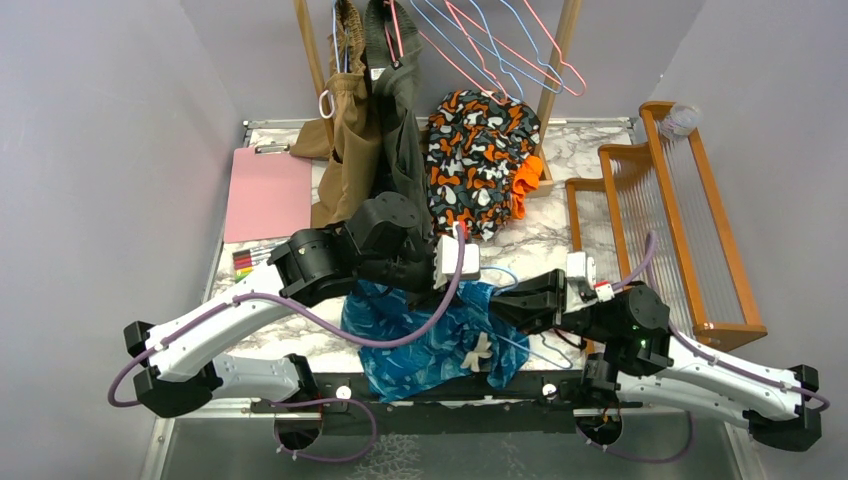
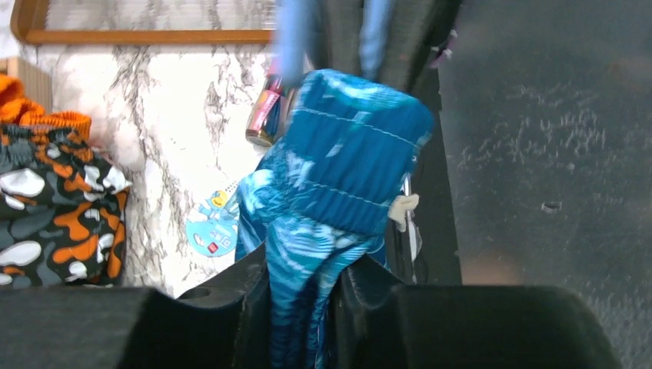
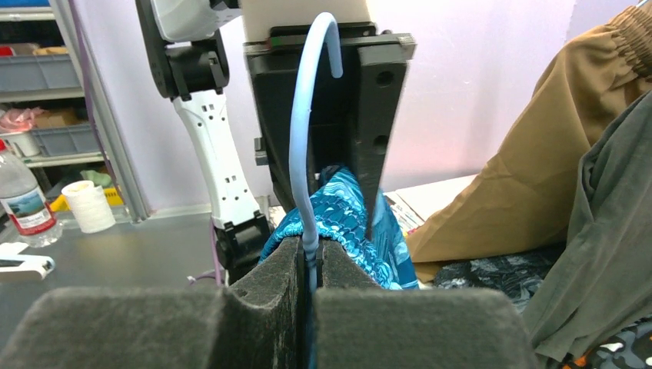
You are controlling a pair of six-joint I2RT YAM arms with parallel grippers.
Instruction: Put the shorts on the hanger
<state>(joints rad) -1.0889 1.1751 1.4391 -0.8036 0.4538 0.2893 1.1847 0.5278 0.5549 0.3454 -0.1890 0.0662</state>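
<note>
The teal-blue shorts (image 1: pixel 420 340) lie bunched at the table's near middle, one part lifted. My left gripper (image 2: pixel 304 263) is shut on a fold of the shorts (image 2: pixel 346 169) just below the gathered waistband, the fabric squeezed between both fingers. In the top view the left gripper (image 1: pixel 470 285) points down over the shorts. My right gripper (image 3: pixel 311 247) is shut on the light-blue wire hanger (image 3: pixel 301 154), whose hook curves up in front of the left gripper's fingers (image 3: pixel 377 115). The right gripper (image 1: pixel 505 305) meets the left over the cloth. Most of the hanger (image 1: pixel 545 352) is under fabric.
An orange, black and white garment (image 1: pixel 480 160), a tan garment (image 1: pixel 345 150) and an olive one (image 1: pixel 400 120) hang or lie at the back. Pink wire hangers (image 1: pixel 545 55) hang above. A pink clipboard (image 1: pixel 268 190) and markers (image 1: pixel 250 262) are left, a wooden rack (image 1: pixel 660 220) right.
</note>
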